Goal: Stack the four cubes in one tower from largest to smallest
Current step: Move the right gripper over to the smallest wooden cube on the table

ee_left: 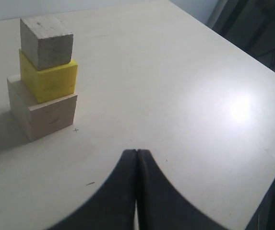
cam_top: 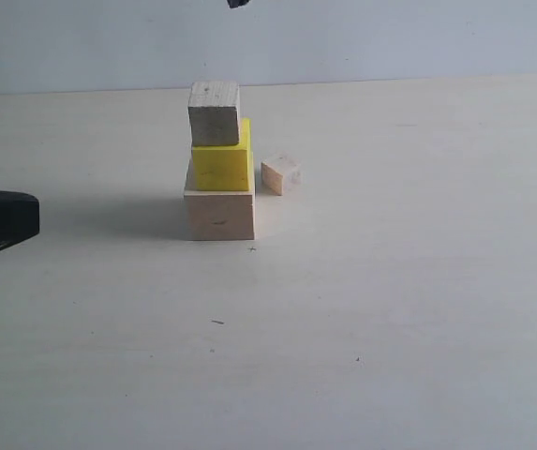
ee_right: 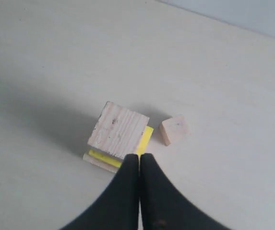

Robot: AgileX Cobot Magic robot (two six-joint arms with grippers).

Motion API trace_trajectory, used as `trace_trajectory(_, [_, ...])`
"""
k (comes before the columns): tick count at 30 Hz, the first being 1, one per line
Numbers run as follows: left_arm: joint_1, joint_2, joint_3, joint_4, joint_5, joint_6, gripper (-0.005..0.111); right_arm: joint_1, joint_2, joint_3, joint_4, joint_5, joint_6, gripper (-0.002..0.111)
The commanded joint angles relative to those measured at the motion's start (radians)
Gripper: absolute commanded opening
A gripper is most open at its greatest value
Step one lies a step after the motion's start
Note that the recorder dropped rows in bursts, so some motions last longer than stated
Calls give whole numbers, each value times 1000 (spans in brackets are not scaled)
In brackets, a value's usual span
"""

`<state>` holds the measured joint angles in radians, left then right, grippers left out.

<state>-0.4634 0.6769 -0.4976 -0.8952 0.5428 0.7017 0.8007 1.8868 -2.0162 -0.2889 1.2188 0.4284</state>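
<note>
Fingers (ee_right: 125, 187) pressed together, empty, on both: right gripper (ee_right: 139, 160) over the tower (cam_top: 219, 164), left gripper (ee_left: 136, 153) raised too, well apart. Pale base cube (cam_top: 219, 214), yellow cube (cam_top: 221, 167), plain wood cube (cam_top: 214, 112) stacked, off-centre. Pinkish cube (cam_top: 280, 174) on tabletop (cam_top: 418, 319), just beside the base. Risk: grabbing it bumps the tower. Tabletop pale, plain wall (cam_top: 390, 37) behind.

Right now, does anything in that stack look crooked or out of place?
Yes. The plain wood cube sits twisted and off-centre on the yellow cube. The tiniest cube lies on the table beside the base cube, not yet stacked.
</note>
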Motion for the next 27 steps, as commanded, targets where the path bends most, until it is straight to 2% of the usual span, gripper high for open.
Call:
trace_trajectory(1, [-6, -4, 5, 5, 11, -7, 0, 1, -37, -4, -112, 2, -74, 0])
trace_trajectory(5, [-6, -4, 5, 51, 22, -57, 0, -52, -57, 17, -123, 2, -119, 0])
trace_trajectory(9, [-6, -2, 5, 170, 0, -167, 0, -207, -81, 144, -92, 2, -204, 0])
trace_trajectory(11, [10, -2, 5, 215, -23, -213, 0, -293, -81, 235, -11, 2, -250, 0])
trace_trajectory(14, [55, 39, 5, 283, -25, -253, 0, -373, -57, 364, 227, -188, -556, 0])
trace_trajectory(17, [86, 107, -3, 351, -31, -249, 0, -378, 3, 406, 247, -380, -633, 0])
trace_trajectory(21, [86, 131, -22, 459, -3, -245, 0, -378, 100, 406, 306, -490, -758, 1])
trace_trajectory(27, [86, 136, -26, 558, 61, -245, 0, -378, 196, 404, 367, -558, -832, 23])
